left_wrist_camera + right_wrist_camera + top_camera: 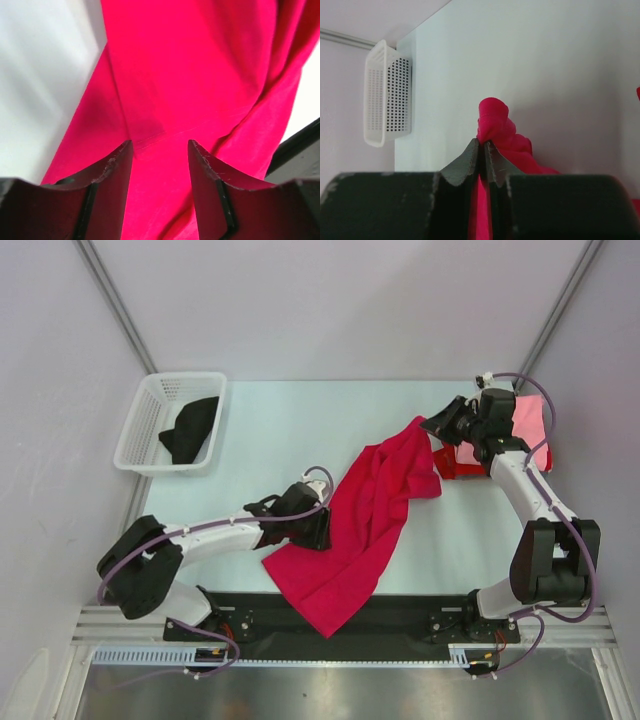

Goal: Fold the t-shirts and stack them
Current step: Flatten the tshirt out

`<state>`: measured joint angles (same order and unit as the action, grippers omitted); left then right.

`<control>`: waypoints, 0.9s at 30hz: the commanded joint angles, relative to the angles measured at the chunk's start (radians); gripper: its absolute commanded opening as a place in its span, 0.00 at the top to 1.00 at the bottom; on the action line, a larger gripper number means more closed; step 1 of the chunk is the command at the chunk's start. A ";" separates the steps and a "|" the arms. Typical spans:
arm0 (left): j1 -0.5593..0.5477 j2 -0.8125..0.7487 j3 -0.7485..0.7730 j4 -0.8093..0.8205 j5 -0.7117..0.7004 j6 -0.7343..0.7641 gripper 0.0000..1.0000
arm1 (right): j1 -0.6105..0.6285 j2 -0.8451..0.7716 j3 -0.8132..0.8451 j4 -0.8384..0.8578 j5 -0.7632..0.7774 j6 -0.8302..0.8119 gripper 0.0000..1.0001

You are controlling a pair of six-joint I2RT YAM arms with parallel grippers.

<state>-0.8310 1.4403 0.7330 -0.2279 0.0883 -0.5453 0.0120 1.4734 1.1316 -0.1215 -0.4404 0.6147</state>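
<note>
Far left, your basket [135,440] holds the black t-shirt [192,428], well out of the way. Next, your left gripper [322,530] sits at the lower-left edge of the crimson t-shirt [370,515], jaws spread with the hem [150,140] lying between them and nothing pinched yet. This cloth looks light and limp and will likely sag and bunch, so I'd take it on that stitched hem or a corner. It drapes diagonally across the table [270,420], its low corner spilling over the near edge. Up right, your right gripper [481,145] is pressed tight on the bunched upper end. The folded pink t-shirt [530,415] crowds that side, so your open room is centre-left.
</note>
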 commanded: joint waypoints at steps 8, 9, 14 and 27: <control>0.007 0.032 -0.026 0.002 -0.013 0.004 0.49 | 0.003 -0.024 0.000 0.039 0.009 -0.015 0.89; 0.009 0.035 -0.026 0.004 -0.016 0.004 0.50 | 0.002 -0.024 0.000 0.040 0.009 -0.016 0.89; 0.007 0.054 -0.032 0.016 0.004 -0.002 0.63 | 0.002 -0.025 -0.001 0.039 0.009 -0.018 0.89; 0.010 0.005 -0.029 0.047 0.044 -0.008 1.00 | -0.001 -0.025 -0.001 0.033 0.012 -0.020 0.89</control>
<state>-0.8280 1.4918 0.6991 -0.1928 0.1345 -0.5495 0.0116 1.4731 1.1271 -0.1211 -0.4400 0.6109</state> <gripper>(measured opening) 0.013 0.111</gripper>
